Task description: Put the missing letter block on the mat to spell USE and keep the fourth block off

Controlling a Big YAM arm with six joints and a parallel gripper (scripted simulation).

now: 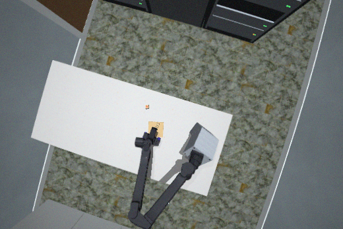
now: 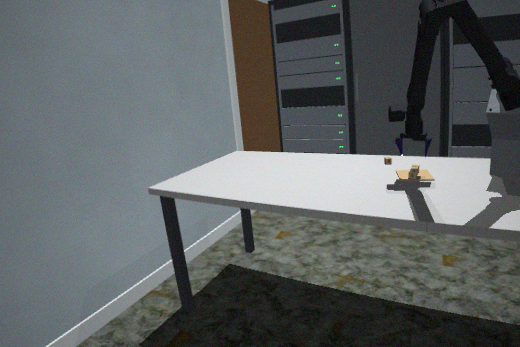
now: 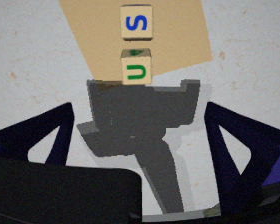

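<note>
One gripper [image 1: 153, 130] [image 2: 414, 148] [image 3: 139, 109], fingers wide apart, nothing between. One S block [image 3: 136, 22], on the tan mat [image 1: 161, 132] [image 2: 426, 175] [image 3: 181, 30].

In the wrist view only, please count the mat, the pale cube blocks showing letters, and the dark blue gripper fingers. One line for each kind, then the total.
Tan square mat: 1
Pale lettered cube blocks: 2
Dark blue gripper fingers: 2
Total: 5

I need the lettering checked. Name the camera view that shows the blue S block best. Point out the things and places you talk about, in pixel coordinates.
The wrist view: the blue S block [image 3: 136, 22] shows large there, its letter plain on top. In the top and exterior views it cannot be told apart: everything is too small to read the letter.
</note>
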